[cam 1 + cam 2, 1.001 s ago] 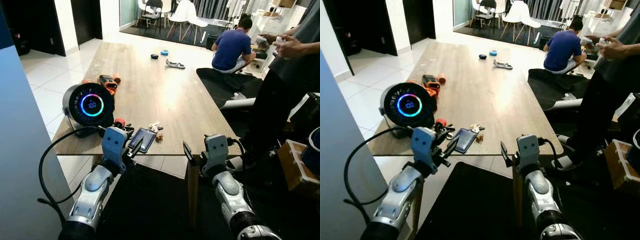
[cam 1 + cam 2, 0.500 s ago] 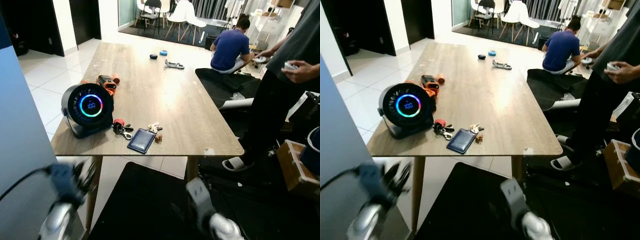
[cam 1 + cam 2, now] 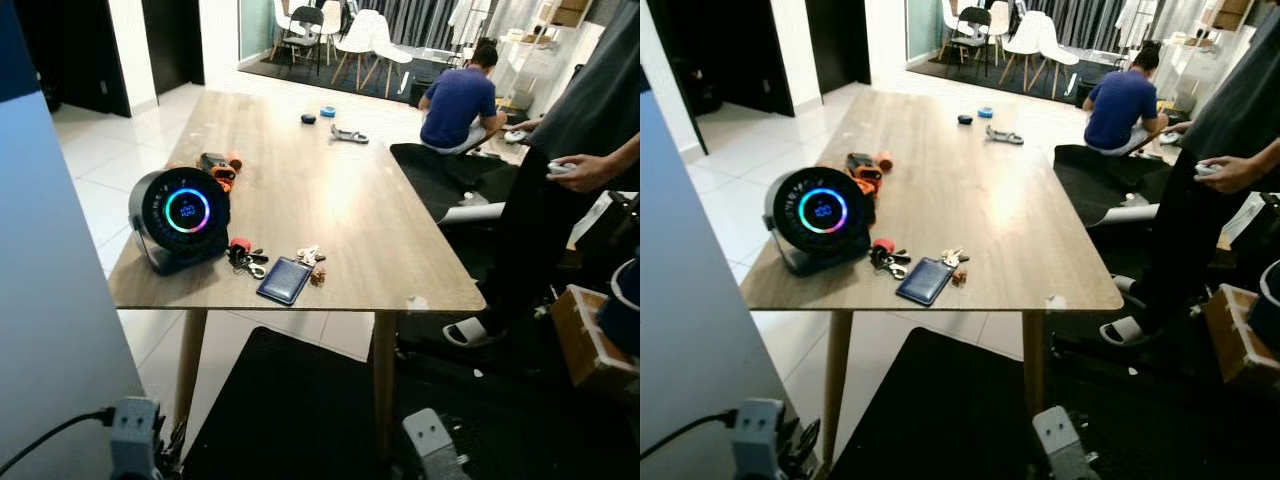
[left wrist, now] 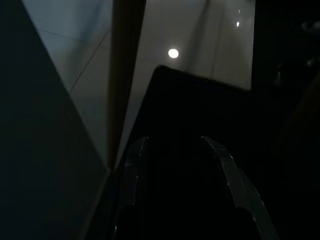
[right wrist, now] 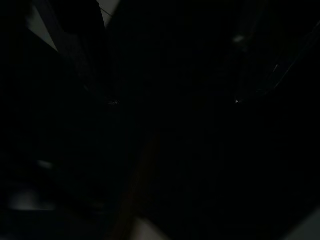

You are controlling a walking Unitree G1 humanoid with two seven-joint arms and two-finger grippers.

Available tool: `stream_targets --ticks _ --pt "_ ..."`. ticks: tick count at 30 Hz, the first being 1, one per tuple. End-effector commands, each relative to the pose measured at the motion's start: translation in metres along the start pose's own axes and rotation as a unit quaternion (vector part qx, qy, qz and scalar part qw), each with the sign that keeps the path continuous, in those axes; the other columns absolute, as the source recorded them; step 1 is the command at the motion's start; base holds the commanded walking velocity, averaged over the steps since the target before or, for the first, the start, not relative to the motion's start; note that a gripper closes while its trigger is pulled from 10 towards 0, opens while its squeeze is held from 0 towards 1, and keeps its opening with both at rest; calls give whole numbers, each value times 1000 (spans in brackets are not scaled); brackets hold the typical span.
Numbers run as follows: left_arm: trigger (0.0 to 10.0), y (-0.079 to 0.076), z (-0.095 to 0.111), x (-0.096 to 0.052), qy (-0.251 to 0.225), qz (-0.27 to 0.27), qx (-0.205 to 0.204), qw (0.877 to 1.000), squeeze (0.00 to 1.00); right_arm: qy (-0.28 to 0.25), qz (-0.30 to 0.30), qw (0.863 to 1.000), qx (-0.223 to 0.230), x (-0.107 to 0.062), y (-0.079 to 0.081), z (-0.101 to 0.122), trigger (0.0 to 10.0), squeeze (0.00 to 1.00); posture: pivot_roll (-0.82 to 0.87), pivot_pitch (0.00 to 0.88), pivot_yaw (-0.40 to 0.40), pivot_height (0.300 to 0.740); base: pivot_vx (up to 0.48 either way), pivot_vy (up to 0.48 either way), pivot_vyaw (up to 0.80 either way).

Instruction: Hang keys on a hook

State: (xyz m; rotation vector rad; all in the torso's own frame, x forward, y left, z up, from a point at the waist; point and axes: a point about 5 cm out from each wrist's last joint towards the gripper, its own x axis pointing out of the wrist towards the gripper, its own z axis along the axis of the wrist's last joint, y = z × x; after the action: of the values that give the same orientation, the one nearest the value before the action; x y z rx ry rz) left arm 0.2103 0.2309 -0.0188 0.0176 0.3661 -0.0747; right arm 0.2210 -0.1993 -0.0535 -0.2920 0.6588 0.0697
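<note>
Two bunches of keys lie near the front edge of the wooden table (image 3: 330,200): one with a red tag (image 3: 243,257) and a smaller one (image 3: 310,258), either side of a dark blue wallet (image 3: 284,279). Both arms hang low, below the table's front edge. My left gripper (image 4: 173,139) points at the floor beside a table leg, its fingers (image 4: 134,162) spread with nothing between them. The grey wrist of my left arm (image 3: 135,440) sits at the bottom left. My right gripper (image 3: 1060,445) is at the bottom edge, and its wrist view is too dark to read.
A round black fan with a glowing ring (image 3: 183,212) stands at the table's front left, an orange tool (image 3: 215,165) behind it. Small items (image 3: 345,133) lie at the far end. A person (image 3: 570,170) stands at the right; another (image 3: 455,100) sits on the floor. A blue-grey panel (image 3: 45,300) is at my left.
Both arms have dropped from the table's front edge down to the bottom of the view. The standing person's hand has lowered. The keys and wallet have not moved.
</note>
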Motion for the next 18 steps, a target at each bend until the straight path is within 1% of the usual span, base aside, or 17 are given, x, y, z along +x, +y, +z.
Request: stream_targets --ticks 1,2,3,5,6,8,10,11,12,13,14,15,18 --pt "10000 -9 -9 3 25 4 4 1000 0 19 -54 998 33 -4 -12 -11 10000 0 84 30 -85 740 0 0 0" --pt "10000 -9 -9 3 25 4 4 1000 0 19 -54 998 33 -4 -12 -11 10000 0 84 30 -85 740 0 0 0" --pt "10000 -14 -7 7 18 7 -4 1000 0 25 -80 995 51 -6 -17 -15 10000 0 81 29 -78 740 0 0 0" --pt "10000 -25 -3 14 10 6 -23 1000 0 32 -117 990 67 -10 -25 -21 10000 0 75 29 -73 740 0 0 0" --pt "10000 -25 -3 14 10 6 -23 1000 0 32 -117 990 67 -10 -25 -21 10000 0 75 29 -73 740 0 0 0" --pt "10000 -33 -2 17 7 -7 -24 1000 0 38 -126 989 64 -11 -26 -24 10000 0 67 30 -70 740 0 0 0" --pt "10000 -33 -2 17 7 -7 -24 1000 0 38 -126 989 64 -11 -26 -24 10000 0 67 30 -70 740 0 0 0" --pt "10000 -38 -3 19 10 -15 -21 1000 0 40 -125 990 55 -12 -25 -26 10000 0 65 32 -70 740 0 0 0" --pt "10000 -42 -7 20 21 -17 -11 1000 0 48 -133 988 58 -13 -26 -28 10000 0 65 32 -73 740 0 0 0" --pt "10000 -42 -7 20 21 -17 -11 1000 0 48 -133 988 58 -13 -26 -28 10000 0 65 32 -73 740 0 0 0" --pt "10000 -47 -12 20 34 -18 5 999 0 64 -165 980 91 -15 -31 -34 10000 0 62 30 -74 740 0 0 0" --pt "10000 -47 -12 20 34 -18 5 999 0 64 -165 980 91 -15 -31 -34 10000 0 62 30 -74 740 0 0 0" --pt "10000 -49 -17 19 46 -21 17 999 0 74 -196 969 130 -17 -37 -37 10000 0 61 28 -73 740 0 0 0"
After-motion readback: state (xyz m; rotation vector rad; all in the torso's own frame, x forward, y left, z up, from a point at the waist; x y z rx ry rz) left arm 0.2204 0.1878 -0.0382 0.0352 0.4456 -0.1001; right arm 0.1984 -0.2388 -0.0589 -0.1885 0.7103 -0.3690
